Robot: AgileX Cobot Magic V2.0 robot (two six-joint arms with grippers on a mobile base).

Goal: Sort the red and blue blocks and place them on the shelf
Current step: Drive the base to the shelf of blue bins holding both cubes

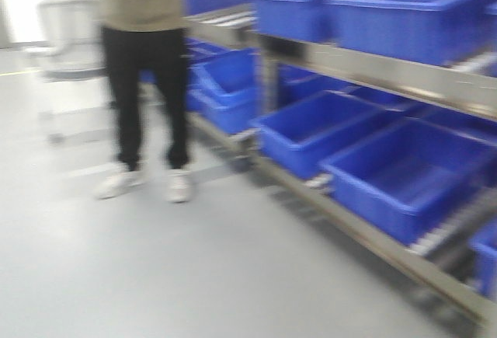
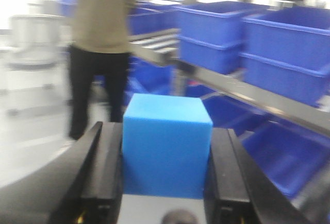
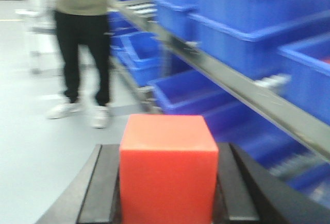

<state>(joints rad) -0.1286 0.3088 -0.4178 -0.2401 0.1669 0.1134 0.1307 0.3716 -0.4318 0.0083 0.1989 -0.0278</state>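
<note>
Left gripper (image 2: 164, 130) is clamping the blue block (image 2: 166, 157), right gripper (image 3: 166, 148) is squeezing the red block (image 3: 167, 183). Pale grey floor (image 1: 171, 276) is running alongside the shelf (image 1: 380, 75) of blue bins (image 1: 396, 171), with a person (image 1: 144, 66) standing by.

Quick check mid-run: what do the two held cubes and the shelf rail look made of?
The blue block looks matte, evenly coloured, no glare: foam or plastic, cannot tell which. The red block shows the same plain matte faces. The shelf rail is grey with a soft sheen, probably brushed metal, though blur limits certainty.
</note>
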